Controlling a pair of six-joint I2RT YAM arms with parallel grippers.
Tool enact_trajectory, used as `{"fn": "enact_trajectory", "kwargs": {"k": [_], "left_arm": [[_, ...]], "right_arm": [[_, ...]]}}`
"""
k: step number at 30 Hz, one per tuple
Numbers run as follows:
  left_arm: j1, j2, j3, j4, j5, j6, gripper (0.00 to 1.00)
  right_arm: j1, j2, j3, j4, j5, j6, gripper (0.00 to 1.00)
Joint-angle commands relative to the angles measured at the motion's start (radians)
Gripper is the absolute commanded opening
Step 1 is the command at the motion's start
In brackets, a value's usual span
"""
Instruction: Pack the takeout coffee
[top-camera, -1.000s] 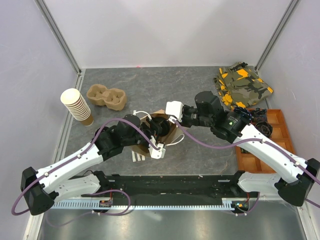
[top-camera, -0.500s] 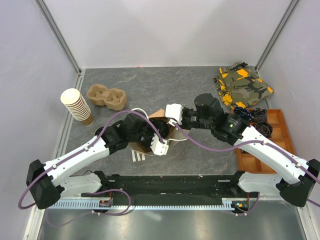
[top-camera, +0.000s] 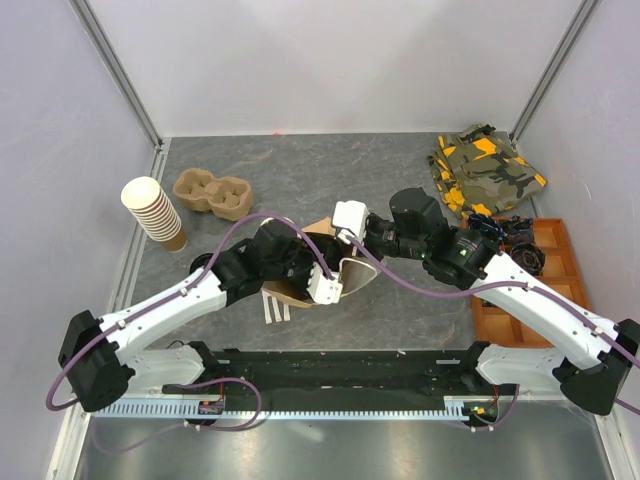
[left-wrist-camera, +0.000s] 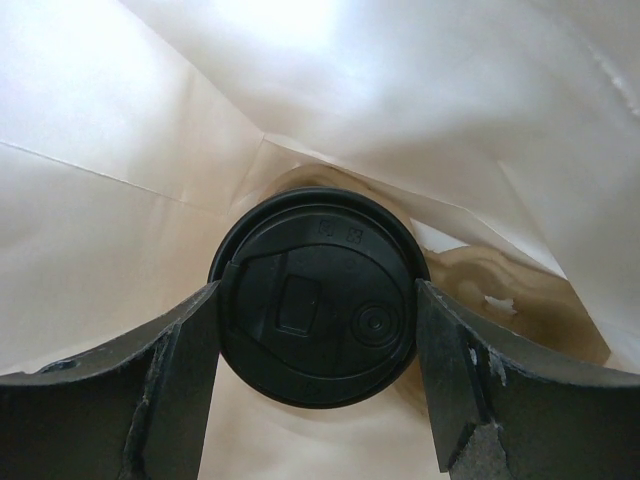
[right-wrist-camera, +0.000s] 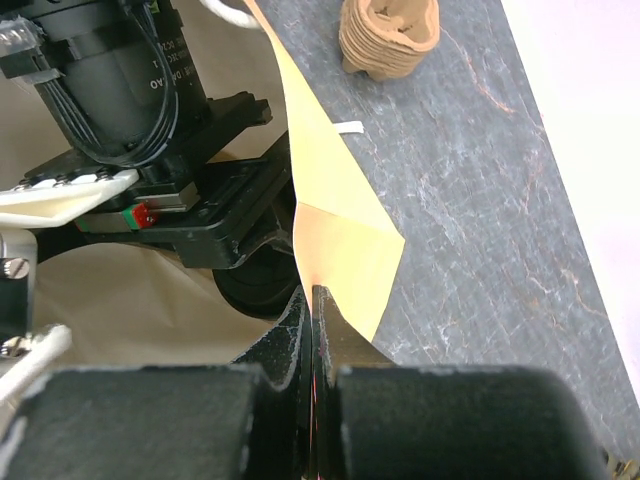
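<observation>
The takeout coffee (left-wrist-camera: 318, 298) shows in the left wrist view as a round black lid; its brown cup is hidden below. It sits deep inside the paper bag (left-wrist-camera: 130, 200), whose pale inner walls fill that view. My left gripper (left-wrist-camera: 318, 292) is shut on the coffee, one finger on each side just under the lid. In the top view my left wrist (top-camera: 296, 262) reaches into the bag's mouth (top-camera: 352, 272) and hides the cup. My right gripper (right-wrist-camera: 313, 292) is shut on the bag's rim (right-wrist-camera: 335, 235) and holds it up; it also shows in the top view (top-camera: 346, 243).
A tall stack of brown cups (top-camera: 155, 212) and a pulp cup carrier (top-camera: 212, 193) stand at the back left; the carrier also shows in the right wrist view (right-wrist-camera: 390, 38). A camouflage cloth (top-camera: 485, 170) lies back right. An orange tray (top-camera: 530, 290) is at the right edge.
My left arm has pushed right and deeper into the bag with the coffee. The bag has shifted right and its mouth is pulled wider. The right gripper has barely moved.
</observation>
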Motion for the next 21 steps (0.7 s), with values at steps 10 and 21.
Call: {"fn": "enact_trajectory", "kwargs": {"k": [10, 21], "left_arm": [[0.057, 0.146, 0.012, -0.044, 0.024, 0.02, 0.19], [0.095, 0.288, 0.117, -0.23, 0.073, 0.064, 0.19]], "right_arm": [[0.01, -0.026, -0.002, 0.057, -0.011, 0.087, 0.0], [-0.016, 0.038, 0.036, -0.019, 0.145, 0.231, 0.0]]}}
